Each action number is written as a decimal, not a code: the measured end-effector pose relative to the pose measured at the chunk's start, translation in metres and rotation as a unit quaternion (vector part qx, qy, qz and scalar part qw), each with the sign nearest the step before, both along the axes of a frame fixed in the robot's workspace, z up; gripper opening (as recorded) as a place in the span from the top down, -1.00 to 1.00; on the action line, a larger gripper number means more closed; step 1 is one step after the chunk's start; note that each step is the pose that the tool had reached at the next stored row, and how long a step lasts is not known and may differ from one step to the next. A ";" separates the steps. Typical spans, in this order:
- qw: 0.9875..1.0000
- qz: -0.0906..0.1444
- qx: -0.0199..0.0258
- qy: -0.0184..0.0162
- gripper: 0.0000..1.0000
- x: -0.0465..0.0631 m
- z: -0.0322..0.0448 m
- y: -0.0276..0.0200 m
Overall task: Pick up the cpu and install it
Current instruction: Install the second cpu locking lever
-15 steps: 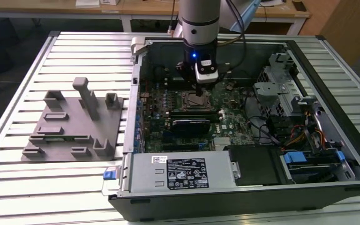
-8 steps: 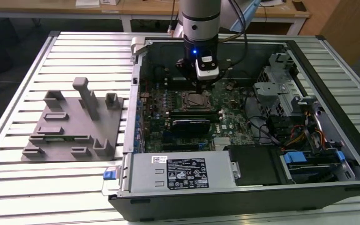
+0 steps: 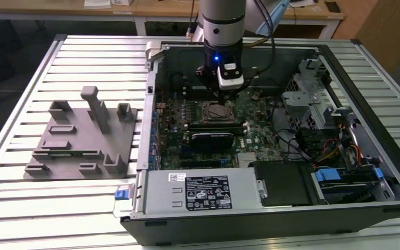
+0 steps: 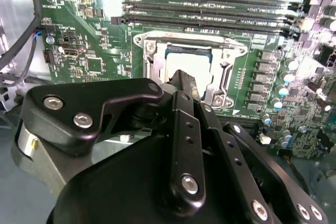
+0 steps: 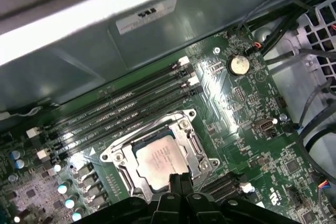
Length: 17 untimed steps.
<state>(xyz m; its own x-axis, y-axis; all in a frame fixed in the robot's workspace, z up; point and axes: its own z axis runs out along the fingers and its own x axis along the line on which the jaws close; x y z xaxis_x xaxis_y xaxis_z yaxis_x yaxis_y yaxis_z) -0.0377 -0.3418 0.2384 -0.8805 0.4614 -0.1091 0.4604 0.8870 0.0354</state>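
Slatted metal counter (image 3: 19, 208), open computer case (image 3: 366, 67) | cpu (image 5: 159, 157) lying in socket frame (image 5: 185, 116) | end effector (image 5: 178, 181) clenched empty just above it | risk: tips scraping chip, cpu sitting crooked on pins.

I'm likely in a lab: slatted metal table (image 3: 19, 94), open computer case (image 3: 366, 67), wooden desks (image 3: 158, 9) behind.

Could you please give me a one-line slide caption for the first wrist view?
The gripper poised above the cpu seated in the motherboard socket, beside the empty memory slots.
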 end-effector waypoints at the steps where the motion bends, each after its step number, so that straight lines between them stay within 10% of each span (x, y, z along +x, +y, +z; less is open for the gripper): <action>1: 1.000 0.001 0.000 0.000 0.79 0.000 -0.0001 -0.0012; 17: 0.999 0.038 0.000 0.000 0.79 0.000 -0.0025 -0.0103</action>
